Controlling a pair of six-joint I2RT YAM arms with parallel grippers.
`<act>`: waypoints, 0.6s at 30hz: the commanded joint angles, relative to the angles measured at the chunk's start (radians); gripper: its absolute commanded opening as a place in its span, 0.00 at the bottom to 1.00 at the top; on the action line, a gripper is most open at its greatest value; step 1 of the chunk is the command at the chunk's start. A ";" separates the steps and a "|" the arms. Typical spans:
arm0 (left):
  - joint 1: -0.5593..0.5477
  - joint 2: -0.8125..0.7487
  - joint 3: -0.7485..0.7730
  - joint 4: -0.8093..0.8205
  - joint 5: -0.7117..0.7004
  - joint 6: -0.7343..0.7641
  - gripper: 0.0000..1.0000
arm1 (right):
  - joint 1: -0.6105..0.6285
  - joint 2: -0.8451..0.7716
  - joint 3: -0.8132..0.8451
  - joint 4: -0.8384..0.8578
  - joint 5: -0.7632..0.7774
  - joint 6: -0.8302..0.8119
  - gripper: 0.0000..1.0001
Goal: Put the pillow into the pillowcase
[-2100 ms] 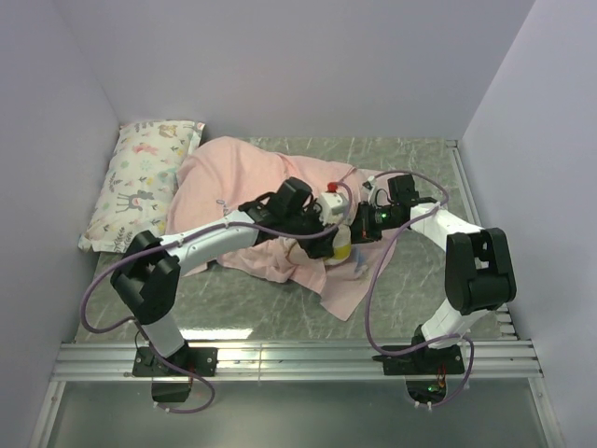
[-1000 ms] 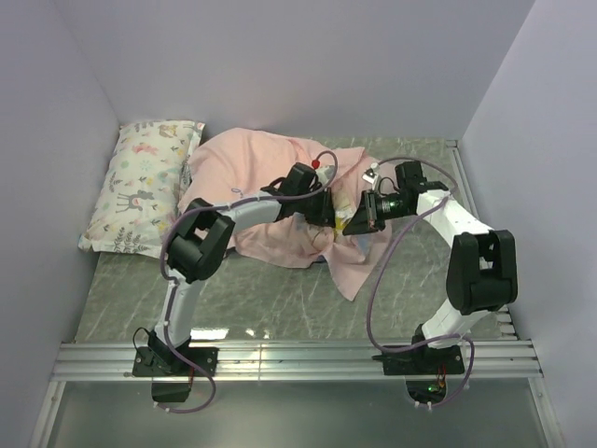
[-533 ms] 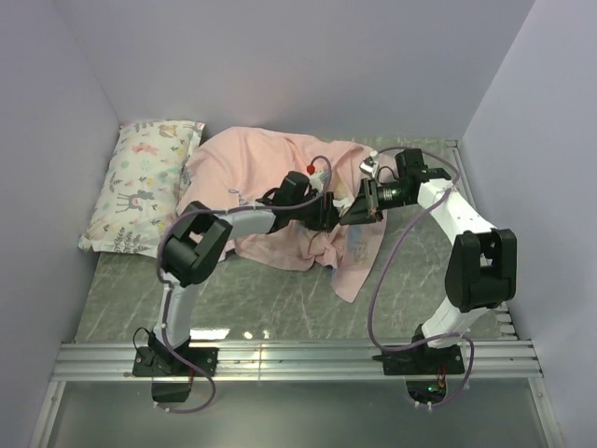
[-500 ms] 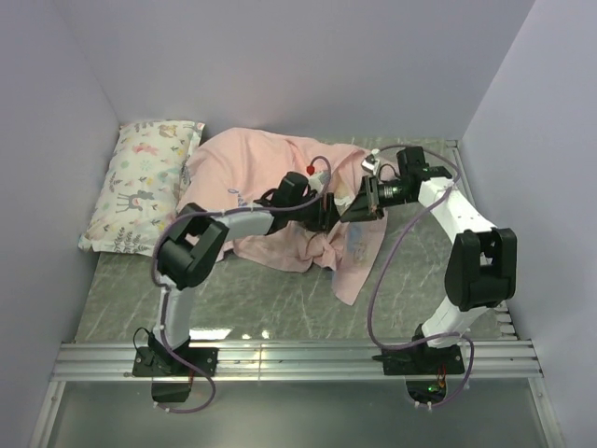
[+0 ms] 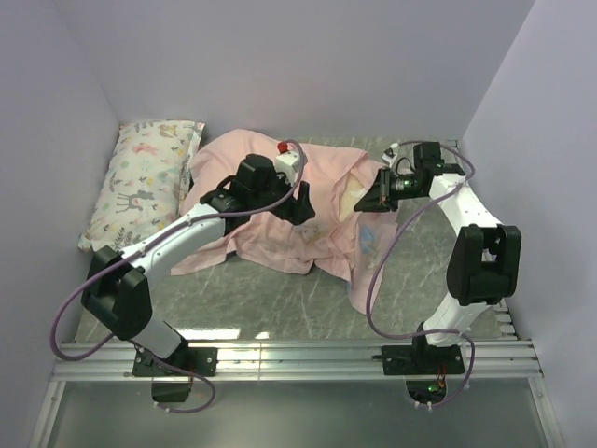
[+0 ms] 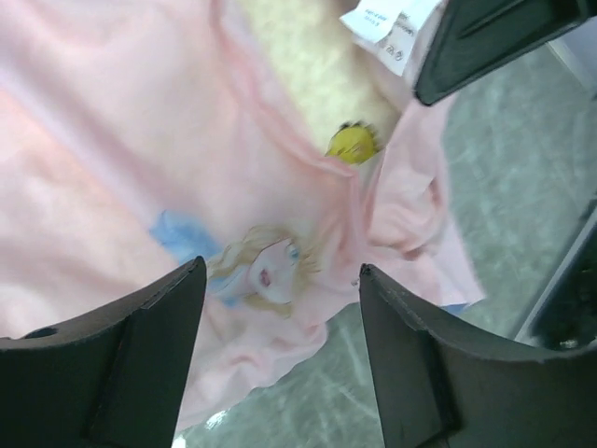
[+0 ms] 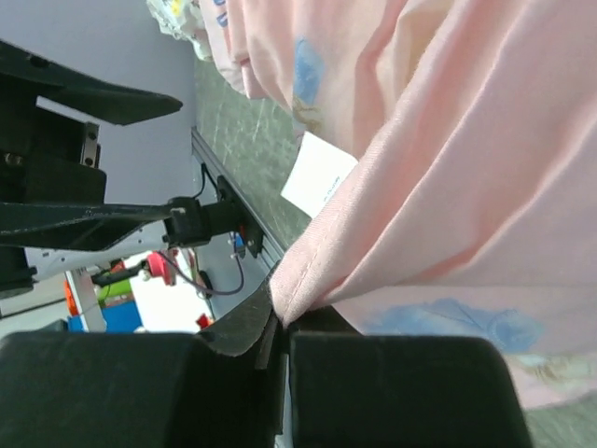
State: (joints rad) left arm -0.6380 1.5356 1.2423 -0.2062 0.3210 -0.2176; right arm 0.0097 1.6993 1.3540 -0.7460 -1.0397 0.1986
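The pale pink pillowcase (image 5: 266, 177) lies bunched over the middle of the table, with its Elsa picture (image 6: 261, 266) showing in the left wrist view. The cream dimpled pillow (image 5: 347, 198) shows only at the case's right opening; its yellow logo (image 6: 353, 143) peeks out there. My left gripper (image 5: 300, 205) is open and empty, hovering above the case (image 6: 280, 359). My right gripper (image 5: 380, 199) is shut on the pillowcase hem (image 7: 308, 280) and holds that edge up at the right (image 7: 283, 322). A white care tag (image 7: 317, 173) hangs from the hem.
A smaller white pillow with animal-and-flower print (image 5: 140, 191) lies along the left wall. Grey walls close in the back and both sides. The green marbled table (image 5: 280, 299) shows in front of the case. A metal rail (image 5: 298, 359) runs along the near edge.
My left gripper has drawn back out of the folds at the opening and moved left and up, open. My right gripper has carried the hem up and to the back right.
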 commanded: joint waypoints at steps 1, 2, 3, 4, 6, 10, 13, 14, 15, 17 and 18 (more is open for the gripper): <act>-0.006 0.035 0.026 -0.118 -0.108 0.106 0.71 | 0.036 0.037 -0.070 0.077 0.009 0.035 0.00; -0.006 0.044 0.026 -0.107 -0.094 0.103 0.70 | 0.050 0.046 -0.084 0.109 0.018 0.042 0.00; -0.006 0.058 0.025 -0.092 -0.067 0.087 0.69 | 0.061 0.069 -0.099 0.122 0.030 0.050 0.00; -0.005 0.066 0.025 -0.049 -0.038 0.075 0.69 | 0.079 0.082 -0.102 0.131 0.035 0.048 0.00; -0.011 0.105 0.046 -0.015 0.012 0.037 0.67 | 0.084 0.115 -0.096 0.120 0.043 0.039 0.00; -0.026 0.196 0.103 0.013 0.046 -0.022 0.67 | 0.058 0.096 -0.104 0.073 0.041 -0.002 0.00; -0.045 0.239 0.106 0.088 0.075 -0.052 0.69 | 0.055 0.068 -0.110 0.045 0.043 -0.022 0.00; -0.058 0.262 0.112 0.114 0.081 -0.057 0.70 | 0.056 0.057 -0.116 0.048 0.040 -0.019 0.00; -0.063 0.273 0.126 0.122 0.081 -0.063 0.70 | 0.056 0.053 -0.119 0.050 0.041 -0.013 0.00; -0.071 0.306 0.138 0.137 0.084 -0.071 0.70 | 0.055 0.042 -0.122 0.060 0.041 -0.005 0.00; -0.071 0.316 0.143 0.155 0.092 -0.083 0.70 | 0.056 0.039 -0.119 0.057 0.043 -0.008 0.00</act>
State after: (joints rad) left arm -0.6952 1.8313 1.3300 -0.1509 0.3664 -0.2588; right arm 0.0692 1.7988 1.2366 -0.6838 -0.9989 0.2050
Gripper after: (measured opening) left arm 0.702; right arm 0.011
